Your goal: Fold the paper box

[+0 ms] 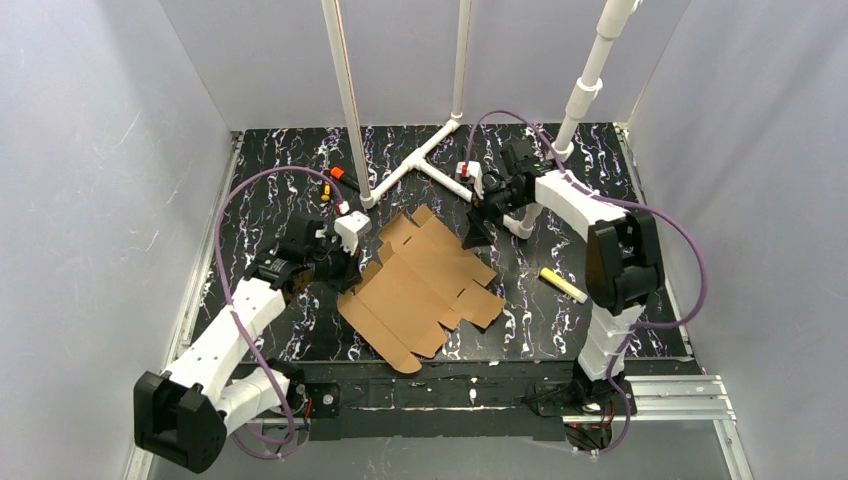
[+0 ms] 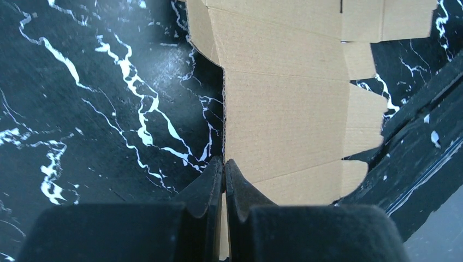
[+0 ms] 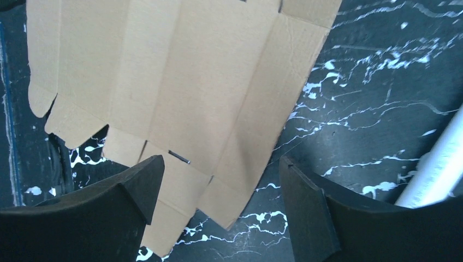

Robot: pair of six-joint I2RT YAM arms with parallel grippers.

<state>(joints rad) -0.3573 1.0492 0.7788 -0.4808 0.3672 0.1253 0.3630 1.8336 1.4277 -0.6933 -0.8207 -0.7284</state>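
Note:
The paper box is a flat brown die-cut cardboard sheet with flaps and tabs, lying in the middle of the black marbled table. My left gripper is at its left edge, shut on that edge; in the left wrist view the sheet's edge runs between the closed fingertips. My right gripper is open just off the sheet's far right corner. In the right wrist view the sheet lies ahead of the spread fingers, nothing between them.
A yellow marker lies on the table right of the sheet. A white pipe frame stands at the back, with small red and yellow objects near it. Grey walls enclose the table on three sides.

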